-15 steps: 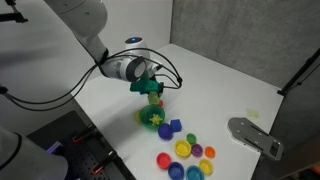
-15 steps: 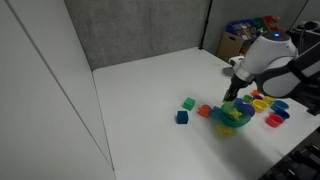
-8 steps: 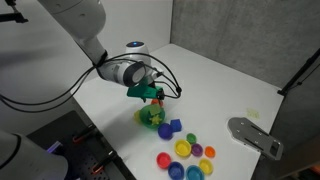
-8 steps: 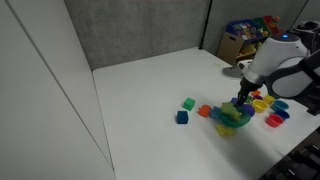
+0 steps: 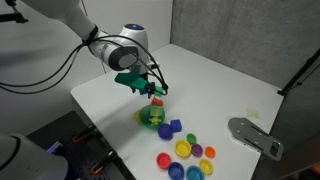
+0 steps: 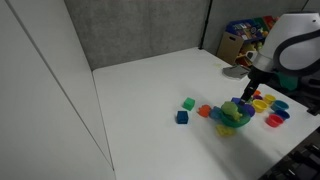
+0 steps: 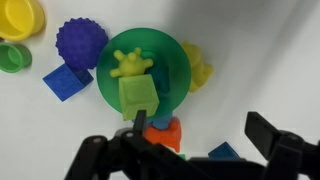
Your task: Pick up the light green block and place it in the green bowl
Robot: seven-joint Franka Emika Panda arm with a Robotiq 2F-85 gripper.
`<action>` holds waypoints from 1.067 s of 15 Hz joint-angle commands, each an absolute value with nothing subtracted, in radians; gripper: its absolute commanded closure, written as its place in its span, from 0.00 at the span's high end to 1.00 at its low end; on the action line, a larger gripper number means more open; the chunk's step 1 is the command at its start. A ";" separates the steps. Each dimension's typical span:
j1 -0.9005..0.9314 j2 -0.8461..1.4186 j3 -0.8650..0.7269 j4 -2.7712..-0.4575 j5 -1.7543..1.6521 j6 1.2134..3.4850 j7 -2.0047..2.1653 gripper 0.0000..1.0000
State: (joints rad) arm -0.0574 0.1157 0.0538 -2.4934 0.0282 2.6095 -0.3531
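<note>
Wrist view, nearest first: the gripper [image 7: 200, 140] hangs with its jaws apart and empty, over a dark blue block. Just beyond, the light green block [image 7: 138, 98] lies inside the green bowl [image 7: 168, 55], beside a yellow-green toy [image 7: 130, 65].

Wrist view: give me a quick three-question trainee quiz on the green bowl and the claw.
1. True or false: the light green block lies inside the green bowl.
2. The claw is: A) shut on the block; B) open, holding nothing; C) out of view.
3. Fill in: the knobbly ball beside the bowl is coloured ____.

Key: 1 true; 2 B; 3 purple.
</note>
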 commanded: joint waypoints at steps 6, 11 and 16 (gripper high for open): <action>-0.035 -0.230 0.016 -2.500 0.040 2.244 -0.200 1.00; -0.041 -0.389 0.037 -2.435 -0.006 2.014 0.000 1.00; -0.043 -0.492 0.050 -2.383 -0.052 1.847 0.107 1.00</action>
